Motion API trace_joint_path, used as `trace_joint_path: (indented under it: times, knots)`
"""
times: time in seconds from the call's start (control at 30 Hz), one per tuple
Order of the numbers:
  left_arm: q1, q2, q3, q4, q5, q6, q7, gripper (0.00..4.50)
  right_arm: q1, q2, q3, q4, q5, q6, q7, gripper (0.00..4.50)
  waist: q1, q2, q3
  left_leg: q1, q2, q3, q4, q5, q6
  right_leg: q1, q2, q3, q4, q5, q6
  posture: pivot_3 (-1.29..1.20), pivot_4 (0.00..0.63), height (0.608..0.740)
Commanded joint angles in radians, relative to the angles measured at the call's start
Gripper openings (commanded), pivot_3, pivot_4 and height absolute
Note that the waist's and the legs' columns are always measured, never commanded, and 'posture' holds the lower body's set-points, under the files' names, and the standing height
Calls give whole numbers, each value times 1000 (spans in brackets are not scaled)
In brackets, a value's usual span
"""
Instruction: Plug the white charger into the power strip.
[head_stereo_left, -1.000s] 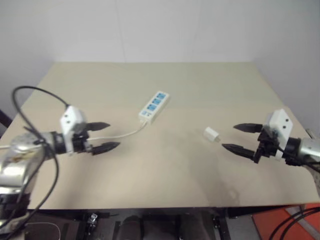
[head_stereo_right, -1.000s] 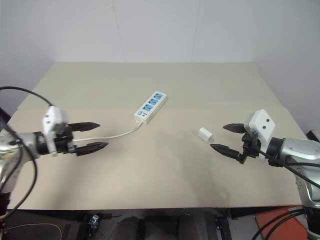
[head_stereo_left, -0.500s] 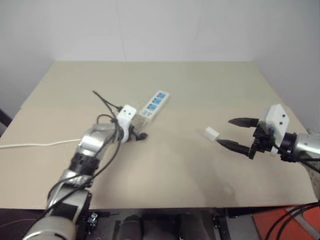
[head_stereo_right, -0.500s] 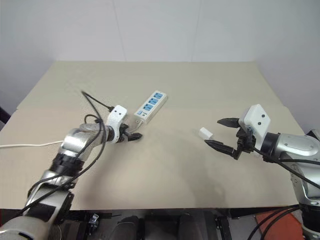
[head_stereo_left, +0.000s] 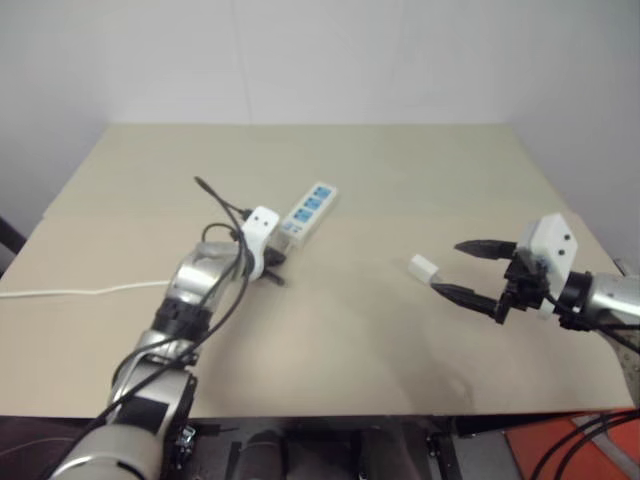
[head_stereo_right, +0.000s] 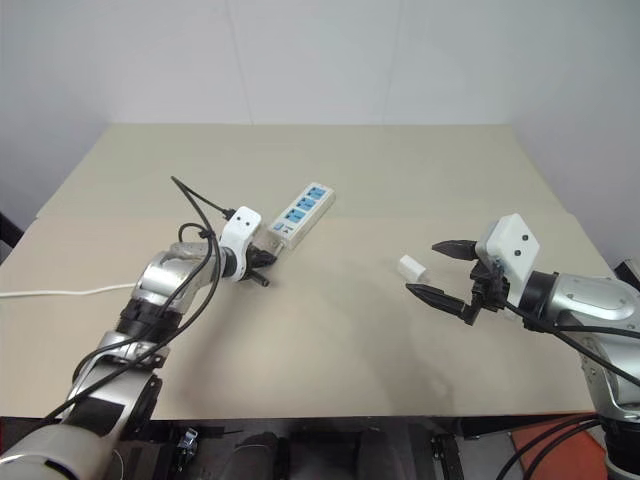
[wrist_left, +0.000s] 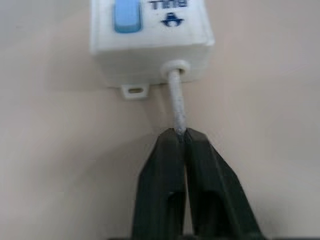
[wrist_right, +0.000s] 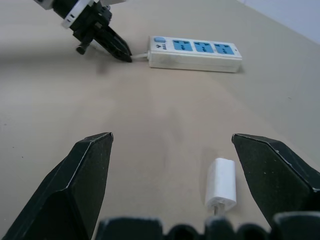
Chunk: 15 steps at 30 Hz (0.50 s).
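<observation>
Beige tabletop (head_stereo_left: 330, 330) before a plain white wall carries everything. My left pincer (wrist_left: 181, 137) is clenched on the thin white cord (wrist_left: 177, 102) just where it leaves the power strip (head_stereo_left: 307, 212), which lies toward the far middle. My right pincer (wrist_right: 172, 150) stands released, its fingers wide, with the white charger (wrist_right: 221, 189) lying on its side near them, not touching. I judge the charger light, hard and a little slippery, best taken across its flat sides, prongs free. The strip is stiff; its cord is soft. Print beside the blue button (wrist_left: 125, 15) is upside down but reads BULL.
</observation>
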Motion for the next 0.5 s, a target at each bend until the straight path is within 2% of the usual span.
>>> trace_joint_path:
  times: [0.03, 0.1, 0.2, 0.27, 0.3, 0.37, 0.5]
  knots:
    - [146, 130, -13, -227, -81, -133, -253, 27, -2, -7, -33, -27, 24, 3, 0, 4500, -14, 0, 0, 0, 1, 1, -1, 0, 0, 0, 0, 1, 0, 0, 0, 0, 150, 740]
    - [225, 189, 20, -311, -94, -136, -270, 27, 3, -6, -33, -25, 22, 1, 0, 4500, -12, 0, 0, 0, 1, 1, 0, 0, 0, -1, 0, 0, 1, 0, 0, 0, 150, 740]
    - [355, 291, 83, -392, -104, -258, -339, 27, 8, -1, -29, -29, 24, 3, -2, 4500, -9, 0, 0, 0, 1, 1, 0, 0, 0, 0, -1, 0, 1, 0, 0, 0, 150, 740]
    - [410, 341, 106, -414, -80, -267, -323, 27, 5, 6, -18, -28, 22, 3, -7, 4500, -6, 0, 0, 1, 1, 1, 0, 0, 0, 0, -1, 0, 1, 0, 0, 0, 150, 740]
    - [432, 358, 116, -417, -70, -287, -318, 580, 2, 9, -13, -26, 21, 3, -9, 4500, -5, 0, 0, 1, 1, 1, 0, 0, 0, 0, -1, 0, 1, 0, 0, 0, 150, 740]
    - [469, 374, 138, -425, -71, -337, -321, 1120, -3, 12, -7, -25, 21, 3, -12, 4500, -1, 0, 0, 1, 1, 1, 0, 0, 0, 0, -1, 0, 1, 0, 0, 0, 150, 740]
    - [544, 358, 237, -470, -174, -394, -366, 2315, -4, 15, -3, -27, 26, 5, -12, 4500, 1, 0, 0, 0, 1, 2, 0, 0, 0, -1, -1, 0, 0, 0, 0, 0, 150, 740]
